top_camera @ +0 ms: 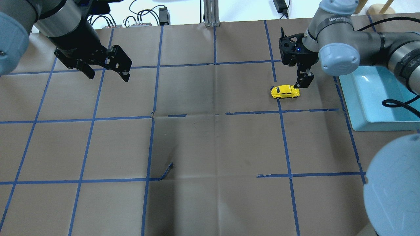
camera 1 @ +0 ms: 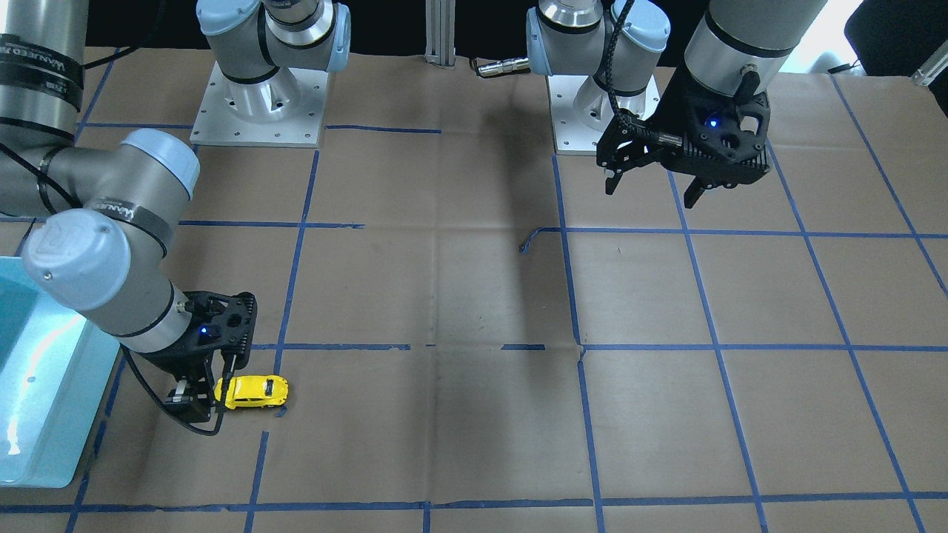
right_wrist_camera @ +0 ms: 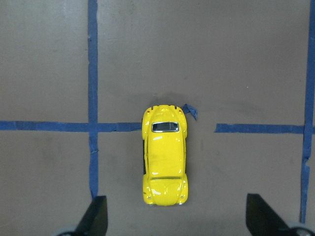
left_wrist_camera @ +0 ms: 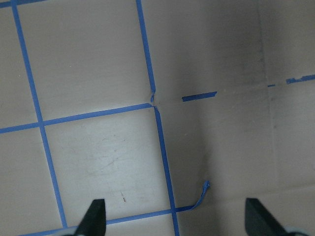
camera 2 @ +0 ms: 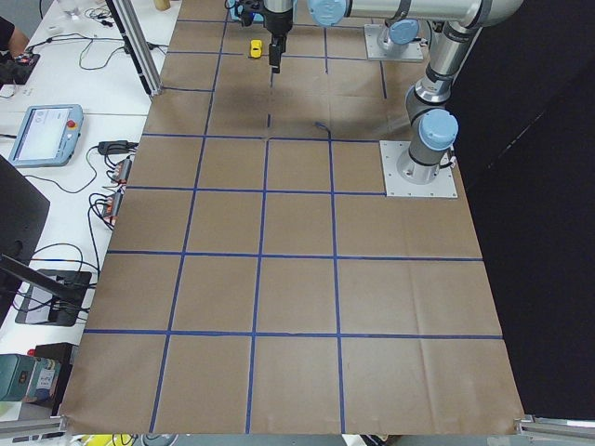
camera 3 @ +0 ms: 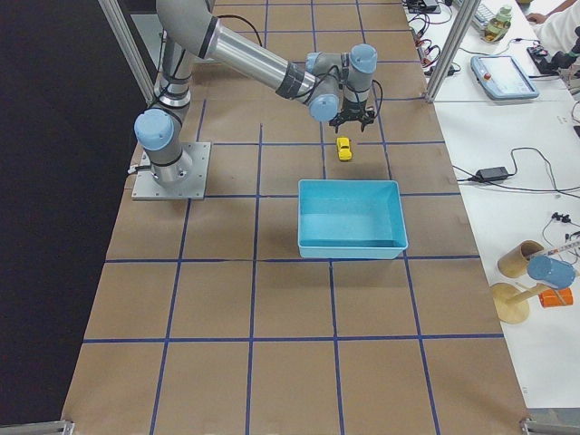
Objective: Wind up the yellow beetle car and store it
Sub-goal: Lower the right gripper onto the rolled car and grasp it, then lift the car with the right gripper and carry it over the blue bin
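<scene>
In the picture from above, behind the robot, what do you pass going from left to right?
left gripper → curled-up blue tape strip → yellow beetle car → blue tray

Getting only two dark tips of the right gripper [right_wrist_camera: 177, 221] at the bottom edge of its wrist view, with everything behind them lost past the frame. Same story for the left gripper [left_wrist_camera: 174, 221]: two tips, nothing more. From the left-end camera, reading the yellow beetle car [camera 2: 255, 47] as a bare yellow speck, far too small for windows or wheels. In the front-facing view, losing one end of the car behind a finger [camera 1: 224, 381] of the right gripper. Losing the blue bin [camera 1: 44, 414] past the left edge there, and its top corner under the right arm [camera 1: 96, 259] — in the overhead, chopped by the right edge and crossed by that arm.
</scene>
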Controlling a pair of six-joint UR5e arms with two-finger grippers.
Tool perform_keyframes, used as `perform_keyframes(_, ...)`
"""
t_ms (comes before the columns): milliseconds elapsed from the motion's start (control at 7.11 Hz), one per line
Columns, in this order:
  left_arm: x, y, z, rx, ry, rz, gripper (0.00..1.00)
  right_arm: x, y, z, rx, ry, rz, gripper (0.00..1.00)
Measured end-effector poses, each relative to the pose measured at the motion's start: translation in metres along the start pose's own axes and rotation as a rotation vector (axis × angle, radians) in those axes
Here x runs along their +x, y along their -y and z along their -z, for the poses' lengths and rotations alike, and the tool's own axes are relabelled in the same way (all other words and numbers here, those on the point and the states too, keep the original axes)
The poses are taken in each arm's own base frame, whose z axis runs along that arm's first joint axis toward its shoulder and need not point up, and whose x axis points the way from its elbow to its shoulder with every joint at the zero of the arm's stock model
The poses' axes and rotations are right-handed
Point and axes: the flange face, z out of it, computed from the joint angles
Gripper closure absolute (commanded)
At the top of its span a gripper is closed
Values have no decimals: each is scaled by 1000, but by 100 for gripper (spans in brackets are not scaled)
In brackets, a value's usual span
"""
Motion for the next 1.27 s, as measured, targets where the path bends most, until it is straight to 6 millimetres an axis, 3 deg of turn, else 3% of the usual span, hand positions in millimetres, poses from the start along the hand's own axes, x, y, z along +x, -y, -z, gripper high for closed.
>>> perform_keyframes(281, 0, 1, 0, 1, 0, -1, 1, 6, 5, -40, 5, 37, 19, 0)
perform_keyframes(563, 0, 1, 0, 2, 0, -3, 1, 5, 5, -63, 9, 71, 18, 0)
perform_keyframes(704, 0, 1, 0, 2, 1, -3, 1, 4, 5, -68, 9, 80, 15, 8)
perform_keyframes(844, 0, 1, 0, 2, 1, -3, 1, 4, 5, -69, 8, 81, 8, 28)
perform_keyframes(985, -1, 1, 0, 1, 0, -2, 1, 4, 4, -68, 1, 79, 0, 63)
perform_keyframes(1126, -1, 1, 0, 2, 1, -3, 1, 4, 3, -65, -10, 77, -5, 75)
perform_keyframes(1266, 0, 1, 0, 2, 1, -4, 1, 3, 2, -63, -26, 77, -7, 75)
